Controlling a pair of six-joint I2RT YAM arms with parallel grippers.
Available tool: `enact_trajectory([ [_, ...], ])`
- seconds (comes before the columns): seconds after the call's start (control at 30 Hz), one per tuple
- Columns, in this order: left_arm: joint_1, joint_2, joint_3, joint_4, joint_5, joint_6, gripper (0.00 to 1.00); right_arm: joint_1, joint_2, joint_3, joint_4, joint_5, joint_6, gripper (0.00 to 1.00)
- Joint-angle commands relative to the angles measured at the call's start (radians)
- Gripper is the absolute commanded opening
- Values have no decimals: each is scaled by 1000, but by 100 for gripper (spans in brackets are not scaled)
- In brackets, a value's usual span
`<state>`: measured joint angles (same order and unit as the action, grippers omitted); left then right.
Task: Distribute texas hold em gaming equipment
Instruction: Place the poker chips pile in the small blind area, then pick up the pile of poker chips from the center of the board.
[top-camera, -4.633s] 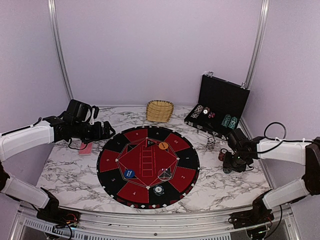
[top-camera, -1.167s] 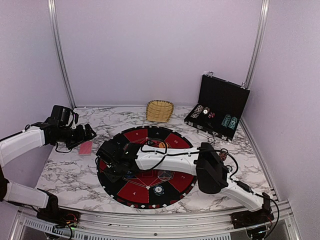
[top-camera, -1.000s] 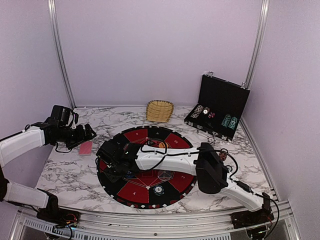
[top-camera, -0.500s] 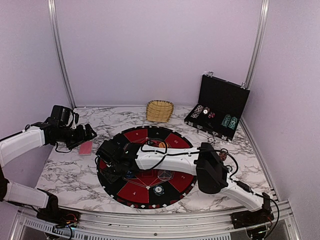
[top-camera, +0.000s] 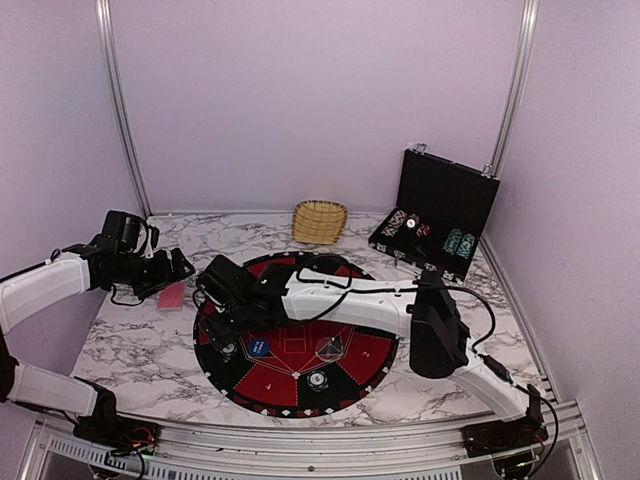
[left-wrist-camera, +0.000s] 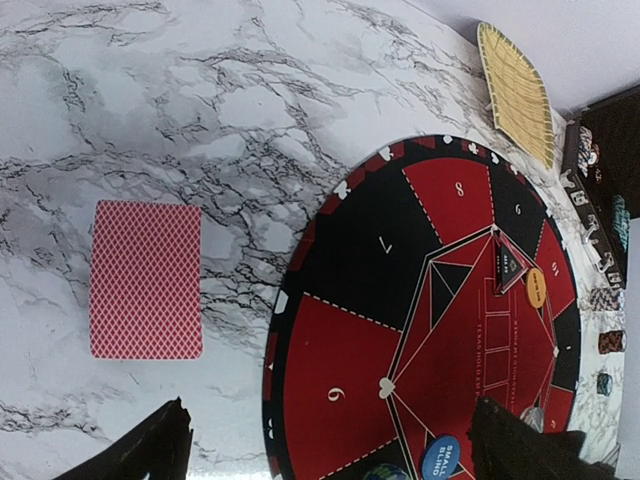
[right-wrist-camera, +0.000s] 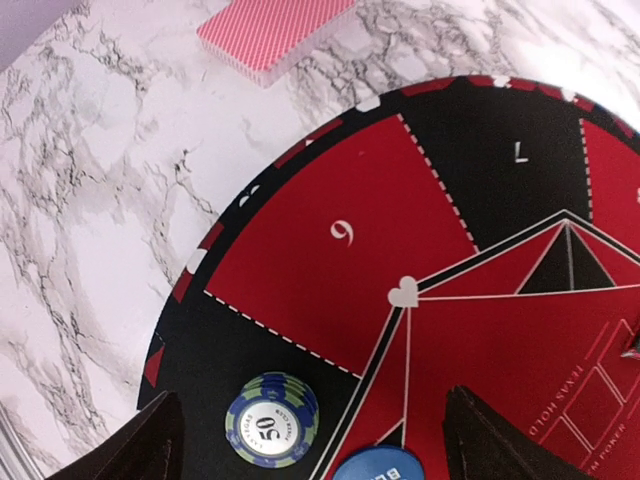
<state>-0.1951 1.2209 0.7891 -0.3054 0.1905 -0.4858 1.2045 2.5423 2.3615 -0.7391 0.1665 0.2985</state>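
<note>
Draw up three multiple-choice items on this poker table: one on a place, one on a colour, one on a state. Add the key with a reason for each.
1. Where does the deck of red-backed cards lie?
A. In the wicker basket
B. On the marble table beside the mat
C. Inside the black case

2. What colour is the mat sector under the chip marked 50?
A. Black
B. Red
C. White

3. How do the jaws of the right gripper stand?
A. Shut on the chip
B. Shut on a card
C. Apart, holding nothing

Key:
1 B: the left wrist view shows the deck on marble, clear of the mat's rim.
2 A: the chip sits on black, just past the dashed line bounding the red sector.
3 C: the jaws stand at either side of the right wrist view, and the chip lies free on the mat.
</note>
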Motion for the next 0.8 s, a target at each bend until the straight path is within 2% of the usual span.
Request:
enact_trajectory([
  [0.0,-6,5,15,-3,20,16,99,-26,-130,-62,21,15,26,87],
  [0.17,-51,11,30,-3,6,19,99,-64,-296,-283,70,51,60,87],
  [0.37,-131,41,65,-3,-31,22,99,-126,-550,-638,139,102,148,86],
  [0.77,-220,136,158,8,-52,13,99,-293,-1039,-1251,63,165,412,79],
])
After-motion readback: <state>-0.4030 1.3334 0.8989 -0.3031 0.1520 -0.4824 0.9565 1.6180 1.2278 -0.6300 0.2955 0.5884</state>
